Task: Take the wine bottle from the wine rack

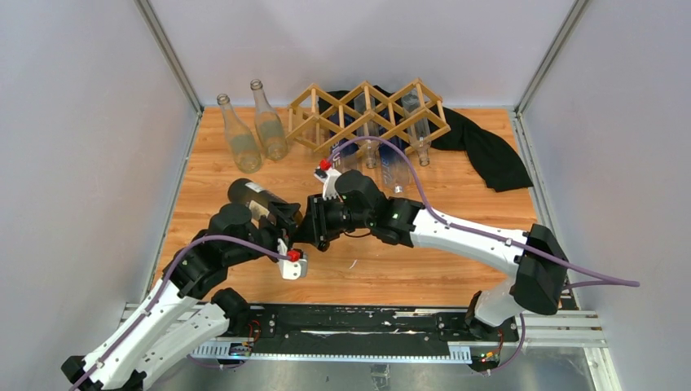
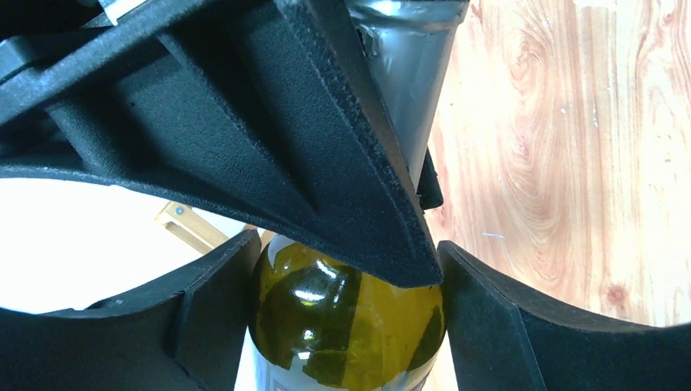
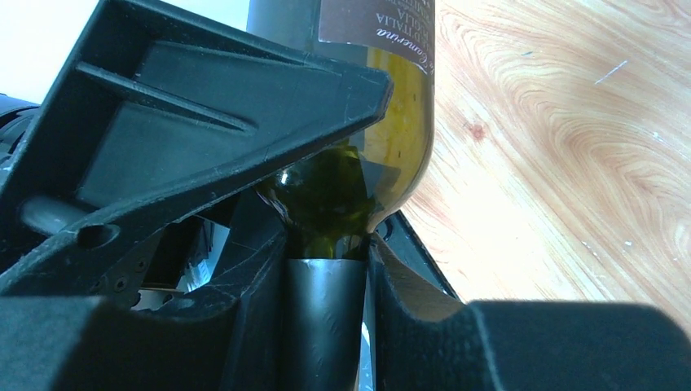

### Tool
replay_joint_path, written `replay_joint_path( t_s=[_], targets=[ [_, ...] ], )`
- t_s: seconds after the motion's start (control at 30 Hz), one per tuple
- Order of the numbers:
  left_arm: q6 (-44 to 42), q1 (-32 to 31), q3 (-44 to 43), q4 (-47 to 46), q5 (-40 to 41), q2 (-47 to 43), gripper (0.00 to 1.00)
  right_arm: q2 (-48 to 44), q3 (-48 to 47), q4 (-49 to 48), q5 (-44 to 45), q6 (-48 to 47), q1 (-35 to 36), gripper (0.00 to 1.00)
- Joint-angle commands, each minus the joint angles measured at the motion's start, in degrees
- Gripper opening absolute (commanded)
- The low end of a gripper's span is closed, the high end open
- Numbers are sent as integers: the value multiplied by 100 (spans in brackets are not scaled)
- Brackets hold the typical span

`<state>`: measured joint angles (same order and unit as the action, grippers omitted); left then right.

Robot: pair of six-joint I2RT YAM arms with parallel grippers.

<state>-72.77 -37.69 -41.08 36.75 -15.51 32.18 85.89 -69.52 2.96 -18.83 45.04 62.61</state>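
The dark green wine bottle [image 1: 248,194] lies off the wine rack [image 1: 367,114], held over the wooden table between both arms. My right gripper [image 1: 314,221] is shut on its black foil neck [image 3: 322,318], a finger pressed on each side. My left gripper [image 1: 277,216] straddles the bottle's shoulder [image 2: 350,326], and both of its black fingers [image 2: 204,309] lie against the glass. The bottle's label [image 3: 375,24] shows in the right wrist view. The bottle's base points to the far left.
Two clear bottles [image 1: 240,134] stand at the back left beside the rack. Several clear bottles [image 1: 391,163] lie in the rack's cells. A black cloth [image 1: 489,151] lies behind and to the right of the rack. Grey walls close in both sides.
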Motion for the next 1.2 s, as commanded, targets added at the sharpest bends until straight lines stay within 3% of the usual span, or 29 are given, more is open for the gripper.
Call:
replay_joint_path(
  t_s=[0.0,0.03,0.2,0.5,0.67,0.97,1.17],
  targets=[
    [-143,-10,53,-1041,297,134,6,-555,194,-688,-486,157,-16,44],
    [-149,-10,87,-1164,326,148,1,-616,287,-684,-455,190,-53,50],
    [-76,-10,127,-1635,451,290,0,-946,732,-664,-296,249,-233,67],
    [808,-5,-165,-1969,805,648,0,-1589,1201,-573,171,364,-614,72],
    [1977,36,-609,-1920,1081,1104,0,-2110,1318,-235,571,302,-889,80],
    [5025,1662,-2237,-1636,386,2742,0,-2755,1230,658,1415,-67,-1226,84],
    [6314,2592,-2939,-1648,-239,3441,0,-2569,1035,744,1481,-157,-1417,84]
  ],
)
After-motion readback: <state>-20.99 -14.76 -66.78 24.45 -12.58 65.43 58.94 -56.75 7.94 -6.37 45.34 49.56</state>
